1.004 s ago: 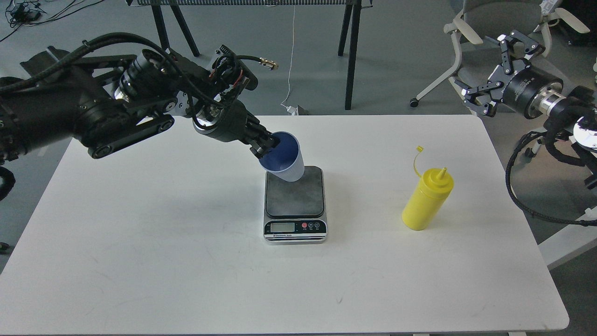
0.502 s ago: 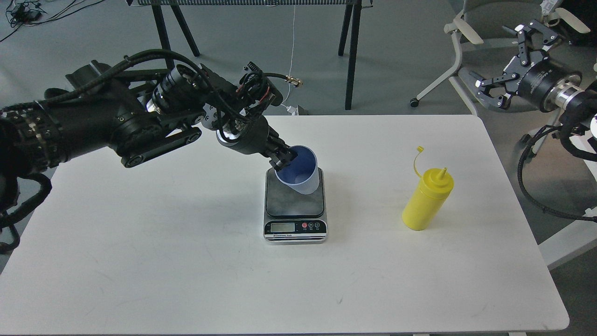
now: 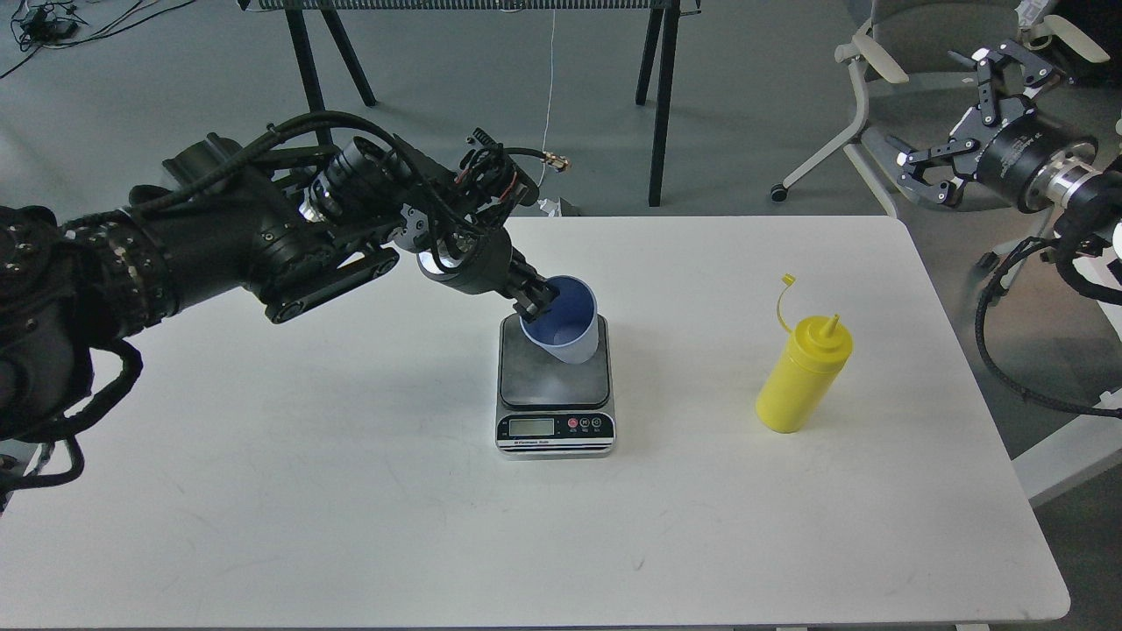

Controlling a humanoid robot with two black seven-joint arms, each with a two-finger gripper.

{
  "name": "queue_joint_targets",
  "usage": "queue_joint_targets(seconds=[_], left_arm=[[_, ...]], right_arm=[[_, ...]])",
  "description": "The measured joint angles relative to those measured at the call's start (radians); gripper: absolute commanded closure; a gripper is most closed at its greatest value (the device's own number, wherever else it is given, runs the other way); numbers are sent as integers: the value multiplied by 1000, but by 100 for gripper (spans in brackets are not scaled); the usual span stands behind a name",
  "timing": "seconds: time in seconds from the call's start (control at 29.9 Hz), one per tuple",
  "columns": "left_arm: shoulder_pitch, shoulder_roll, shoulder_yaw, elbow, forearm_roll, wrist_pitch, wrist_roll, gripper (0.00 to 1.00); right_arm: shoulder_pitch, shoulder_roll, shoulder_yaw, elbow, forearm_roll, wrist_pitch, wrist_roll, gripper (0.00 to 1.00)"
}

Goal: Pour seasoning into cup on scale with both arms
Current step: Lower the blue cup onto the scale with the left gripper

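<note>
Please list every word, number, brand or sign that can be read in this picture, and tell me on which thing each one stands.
Nothing can be read for certain.
Scale: white print under the display, too small and blurred to read.
Scale display: no digits can be made out.
Scale buttons: tiny marks, unreadable.
Yellow bottle: no label visible.
Cup: no print visible.

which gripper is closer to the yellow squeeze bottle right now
Left. The right gripper hangs open off the table's far right corner, beyond the bottle. The left gripper grips the cup at the scale.
</note>
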Motion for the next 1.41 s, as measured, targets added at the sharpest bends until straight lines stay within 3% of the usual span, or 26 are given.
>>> queue_joint_targets(seconds=[1.14, 1.41], left_arm=[[43, -53, 4, 97, 2, 0, 0, 88], [44, -53, 5, 103, 2, 0, 0, 74]], right_arm=[[-14, -2, 2, 0, 0, 0, 0, 1], [-14, -2, 2, 0, 0, 0, 0, 1]])
